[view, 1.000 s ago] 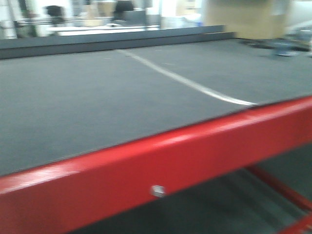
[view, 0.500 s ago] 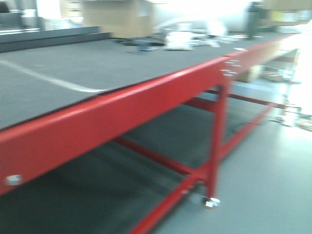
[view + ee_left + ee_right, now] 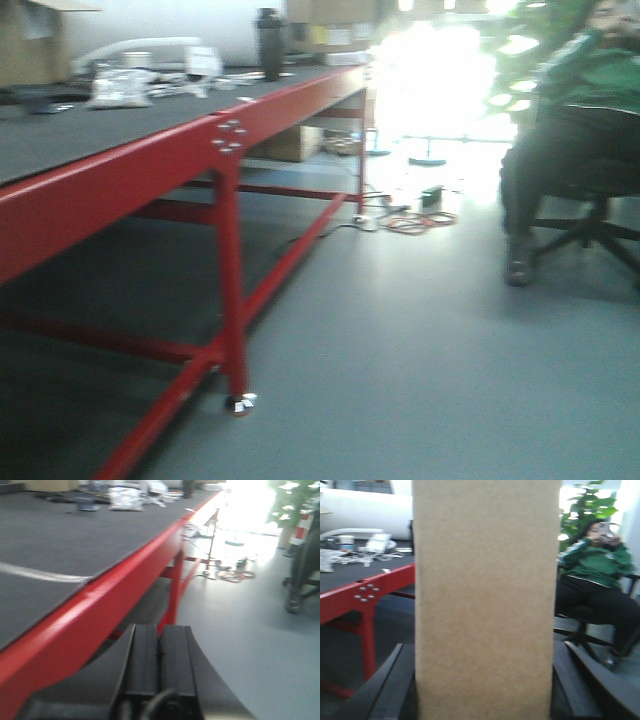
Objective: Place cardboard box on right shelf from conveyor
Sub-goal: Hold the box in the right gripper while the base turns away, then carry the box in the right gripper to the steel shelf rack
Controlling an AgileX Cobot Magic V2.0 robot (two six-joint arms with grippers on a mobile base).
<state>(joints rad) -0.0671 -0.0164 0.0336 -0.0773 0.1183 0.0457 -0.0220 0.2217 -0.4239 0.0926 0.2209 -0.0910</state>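
My right gripper [image 3: 480,647] has the cardboard box [image 3: 485,580] clamped upright between its 2 dark fingers [image 3: 390,685]. They are spread to the box's width, and its plain tan face fills the middle of the right wrist view. My left gripper [image 3: 160,635] holds nothing, its 2 pads pressed together, just beside the red-framed bench [image 3: 120,185] with the dark grey top. Past the box, 1 person in a green jacket [image 3: 597,565] sits on an office chair [image 3: 598,228] on the grey floor [image 3: 400,380], a leafy plant [image 3: 585,510] behind.
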